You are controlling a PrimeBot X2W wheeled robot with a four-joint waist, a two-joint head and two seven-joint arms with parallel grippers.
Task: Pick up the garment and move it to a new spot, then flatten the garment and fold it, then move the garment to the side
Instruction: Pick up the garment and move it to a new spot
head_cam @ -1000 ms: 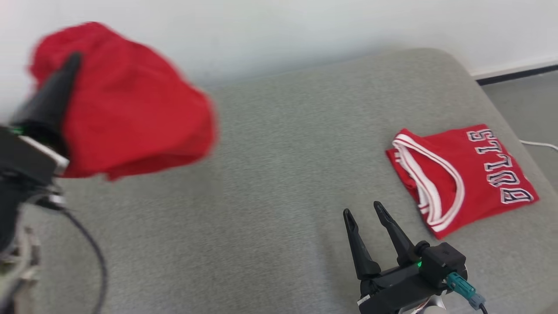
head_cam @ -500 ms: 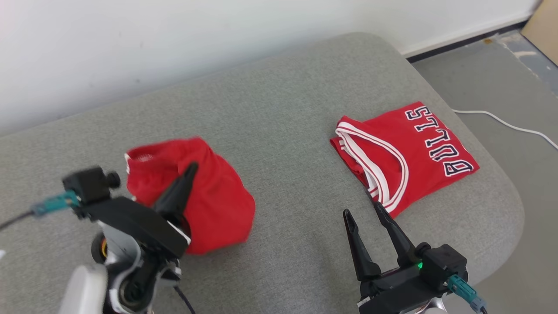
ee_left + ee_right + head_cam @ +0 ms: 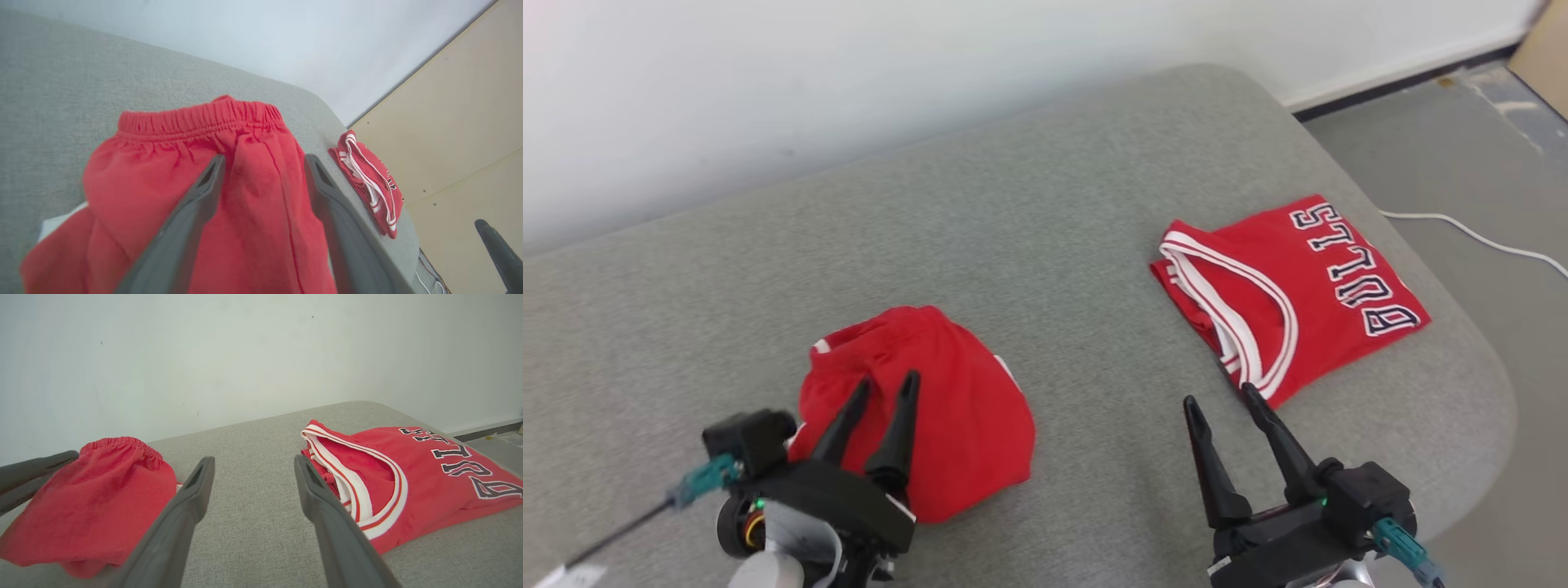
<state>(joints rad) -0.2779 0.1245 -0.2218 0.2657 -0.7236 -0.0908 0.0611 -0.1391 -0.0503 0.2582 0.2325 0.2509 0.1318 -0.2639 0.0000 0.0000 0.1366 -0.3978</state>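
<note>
**Shorts lie near the front left, both grippers parted**

At the far left, the grey cushion (image 3: 1045,245) runs out of the head view with bare fabric on it, and its back edge meets the white wall (image 3: 849,82). The left gripper (image 3: 886,382) is low at the front left. Its two dark fingers stand apart and hold nothing, and they point over the near side of the red shorts (image 3: 964,416). I cannot tell whether the tips touch the cloth. The shorts lie crumpled in a rounded heap on the cushion, near its front, with the elastic waistband on the far side toward the wall.

To the right of the heap, a broad strip of bare cushion reaches from the front to the wall. The right gripper (image 3: 1220,397) hovers over the front of that strip. Its fingers are spread wide with nothing between them, and one tip is just beside the near corner of the folded red jersey (image 3: 1290,294).

The jersey lies flat, well apart from the shorts. It is close to the cushion's rounded right edge, with a narrow margin of grey beyond it. Past that edge is grey floor (image 3: 1445,147), where a white cable (image 3: 1462,233) trails, and a beige board (image 3: 1543,41) stands at the corner.
</note>
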